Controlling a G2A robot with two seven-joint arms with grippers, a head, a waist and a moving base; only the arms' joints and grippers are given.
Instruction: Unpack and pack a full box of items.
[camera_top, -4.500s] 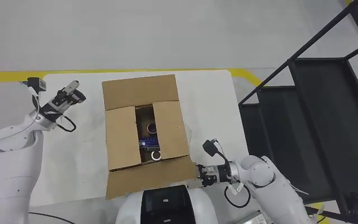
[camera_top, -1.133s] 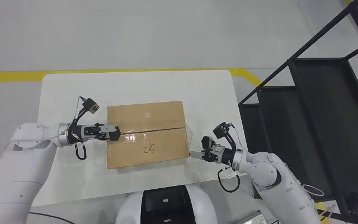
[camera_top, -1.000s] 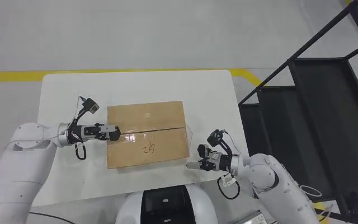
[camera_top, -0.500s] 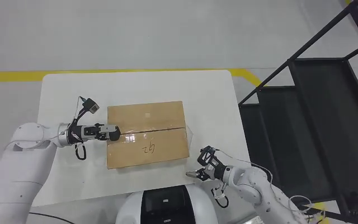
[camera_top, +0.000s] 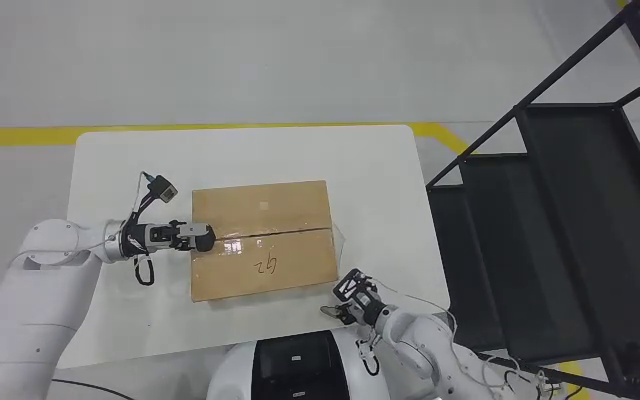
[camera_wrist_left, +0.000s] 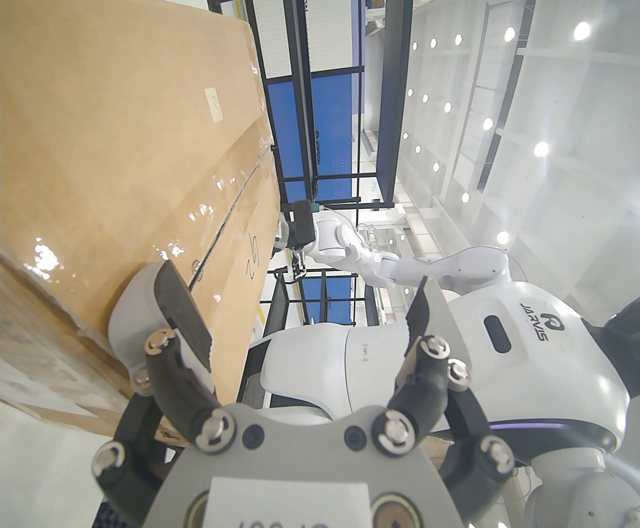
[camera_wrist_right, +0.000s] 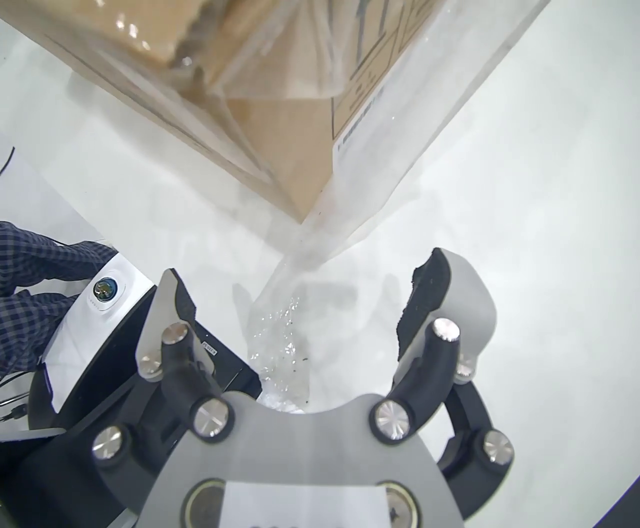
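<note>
A shut cardboard box (camera_top: 262, 240) sits mid-table, its top seam covered with clear tape (camera_top: 285, 232). My left gripper (camera_top: 204, 238) is at the box's left edge, open. In the left wrist view one fingertip (camera_wrist_left: 177, 305) rests on the box top (camera_wrist_left: 125, 150) by the seam, while the other stands free in the air. My right gripper (camera_top: 333, 311) is off the box's front right corner, near the table's front edge, also open. A loose strip of clear tape (camera_wrist_right: 282, 325) hangs from that box corner (camera_wrist_right: 295, 165) and runs down between its fingers.
The white table (camera_top: 380, 180) has bare room behind and to the right of the box. A black metal shelf rack stands just beyond the table's right side. A yellow floor line (camera_top: 40, 135) runs behind the table.
The box, open 4.5 s ago, is shut and taped. Over the last second my right gripper slid from the box's right side toward the table's front edge. The left gripper had already moved down to the box's left edge and held still.
</note>
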